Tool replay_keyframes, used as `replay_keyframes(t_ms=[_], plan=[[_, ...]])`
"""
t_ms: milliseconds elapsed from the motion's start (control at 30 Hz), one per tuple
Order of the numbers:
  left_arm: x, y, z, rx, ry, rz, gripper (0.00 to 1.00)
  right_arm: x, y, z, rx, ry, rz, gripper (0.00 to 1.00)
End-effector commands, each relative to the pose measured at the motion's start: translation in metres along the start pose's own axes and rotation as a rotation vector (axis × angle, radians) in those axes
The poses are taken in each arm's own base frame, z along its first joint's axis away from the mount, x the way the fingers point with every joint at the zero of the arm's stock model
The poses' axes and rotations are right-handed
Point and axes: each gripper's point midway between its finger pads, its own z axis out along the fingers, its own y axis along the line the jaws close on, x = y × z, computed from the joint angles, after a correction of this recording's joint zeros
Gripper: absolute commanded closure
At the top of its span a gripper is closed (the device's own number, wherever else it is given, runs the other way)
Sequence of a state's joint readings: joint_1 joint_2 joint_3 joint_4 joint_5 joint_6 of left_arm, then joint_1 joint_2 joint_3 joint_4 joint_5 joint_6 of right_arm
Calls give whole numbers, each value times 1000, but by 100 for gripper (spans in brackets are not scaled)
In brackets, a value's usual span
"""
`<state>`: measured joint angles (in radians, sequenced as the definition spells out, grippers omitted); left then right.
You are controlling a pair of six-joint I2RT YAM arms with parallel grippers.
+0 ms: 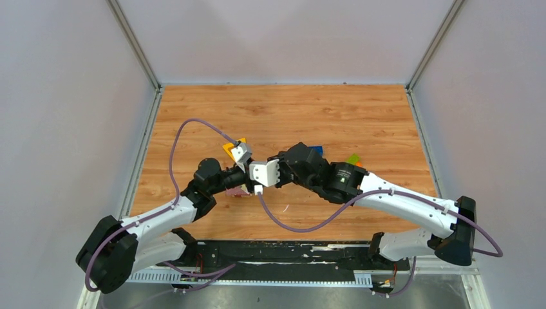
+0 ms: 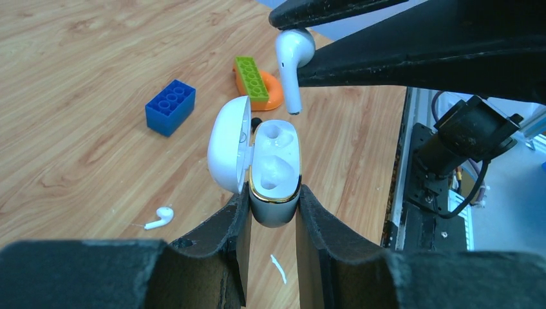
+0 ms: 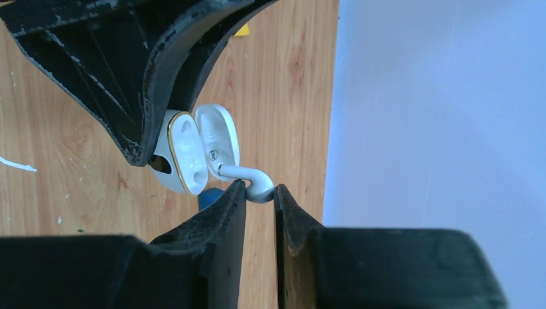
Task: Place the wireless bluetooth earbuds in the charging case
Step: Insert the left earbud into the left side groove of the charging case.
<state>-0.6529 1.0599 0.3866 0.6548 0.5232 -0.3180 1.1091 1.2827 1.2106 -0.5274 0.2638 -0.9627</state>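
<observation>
My left gripper (image 2: 274, 206) is shut on the white charging case (image 2: 275, 168), held above the table with its lid (image 2: 228, 143) open to the left; both recesses are empty. My right gripper (image 3: 260, 190) is shut on the head of one white earbud (image 3: 252, 181), its stem pointing at the open case (image 3: 187, 154). In the left wrist view that earbud (image 2: 291, 61) hangs just above the case's far recess. The second earbud (image 2: 160, 218) lies on the wood to the left. In the top view both grippers meet near the table's middle (image 1: 257, 172).
A blue brick (image 2: 170, 107) and a green brick on an orange piece (image 2: 257, 82) lie beyond the case. A thin white sliver (image 2: 278, 268) lies on the wood under the left gripper. The table's near edge with black rail (image 2: 418, 193) is to the right.
</observation>
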Motion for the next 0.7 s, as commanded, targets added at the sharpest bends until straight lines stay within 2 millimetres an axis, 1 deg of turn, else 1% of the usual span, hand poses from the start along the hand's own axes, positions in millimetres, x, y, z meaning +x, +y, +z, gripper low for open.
replay_keyframes(t_ms=[0,267,367,500,667], plan=[[-37,-13,2,53,-103,42,100,-18,-38,-17,164,-48,-16,100],[-41,-24,2,111,-119,38,100,-24,-28,-11,148,-59,-51,100],[-42,-25,2,117,-123,39,100,-24,-24,-9,140,-57,-62,100],[-42,-26,1,121,-126,40,100,-26,-22,-10,133,-64,-68,100],[-43,-27,1,124,-128,36,100,-28,-15,-10,107,-71,-77,100]])
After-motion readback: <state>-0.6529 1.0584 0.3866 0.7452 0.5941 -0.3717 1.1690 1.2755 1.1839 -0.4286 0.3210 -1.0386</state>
